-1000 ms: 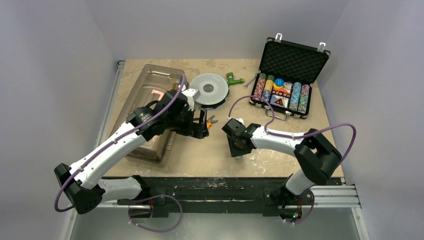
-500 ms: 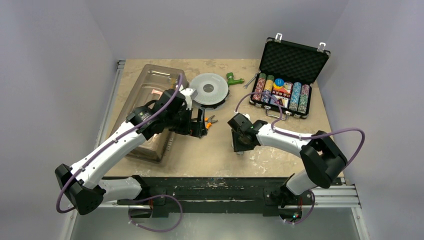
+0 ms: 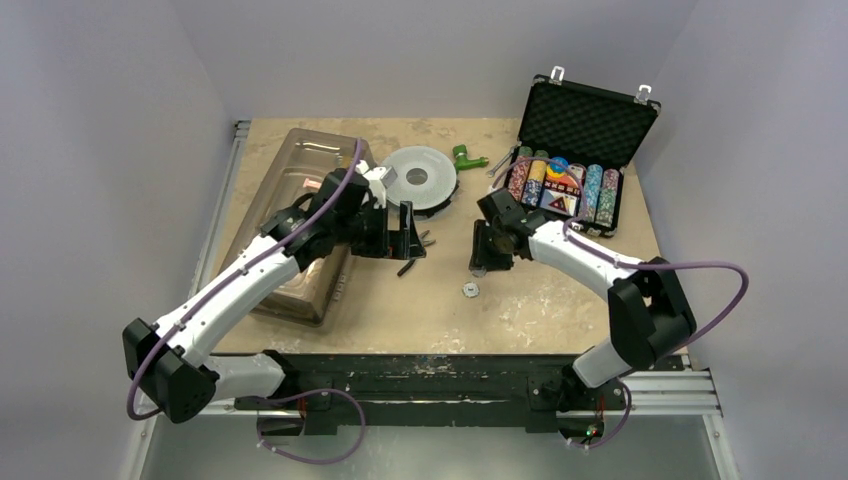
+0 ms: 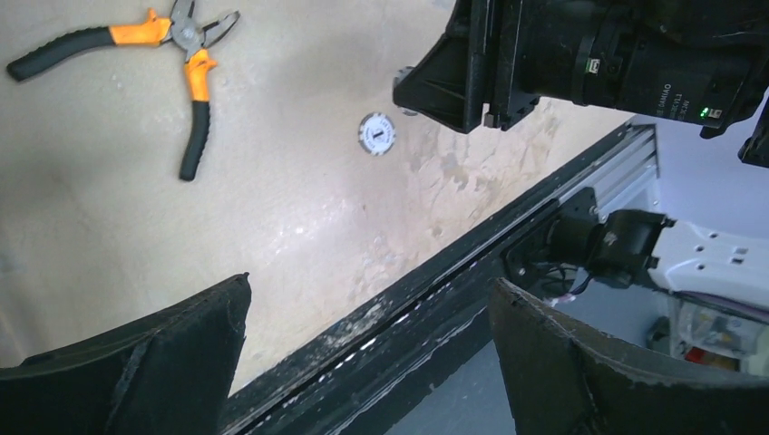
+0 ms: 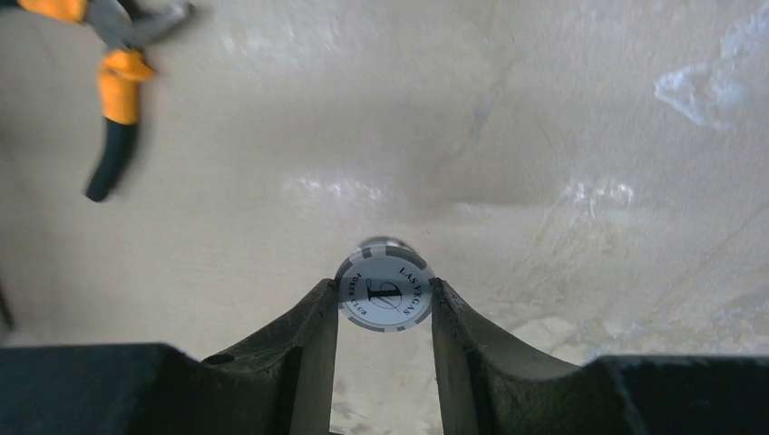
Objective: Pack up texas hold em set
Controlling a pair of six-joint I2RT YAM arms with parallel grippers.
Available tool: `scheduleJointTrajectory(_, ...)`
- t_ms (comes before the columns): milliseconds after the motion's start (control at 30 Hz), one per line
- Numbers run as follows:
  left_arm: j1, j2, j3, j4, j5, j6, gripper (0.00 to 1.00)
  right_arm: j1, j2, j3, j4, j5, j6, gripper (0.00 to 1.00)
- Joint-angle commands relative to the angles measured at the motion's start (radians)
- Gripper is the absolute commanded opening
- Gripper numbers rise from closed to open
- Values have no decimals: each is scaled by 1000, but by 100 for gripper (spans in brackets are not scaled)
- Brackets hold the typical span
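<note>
Since a second ago my right arm [image 3: 580, 262] swung from the middle of the bench [image 3: 560, 305] toward the open case [image 3: 585, 125] at its far right corner. The right gripper [image 5: 384, 304] pinched a grey poker chip [image 5: 384, 290] by its edges. A second chip [image 4: 376, 133] lay behind. My left gripper [image 4: 370, 285] gaped wide, holding nothing, near the pliers [image 4: 195, 100].

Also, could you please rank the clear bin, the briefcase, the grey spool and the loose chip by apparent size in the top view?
1. The clear bin and the open briefcase: too close to rank, since the left arm covers part of the bin.
2. The grey spool.
3. The loose chip, by far the smallest.
</note>
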Motion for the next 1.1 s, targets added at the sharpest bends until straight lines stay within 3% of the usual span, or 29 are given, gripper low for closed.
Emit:
scheduleJointTrajectory(0, 38, 49, -10, 183, 108, -58, 100, -53, 41, 117, -2, -105, 16, 31)
scheduleJointTrajectory(533, 85, 248, -31, 543, 180, -104, 94, -203, 161, 343, -19, -415, 190, 29)
scheduleJointTrajectory(1067, 41, 378, 1, 687, 12, -105, 62, -232, 182, 428, -9, -491, 304, 28)
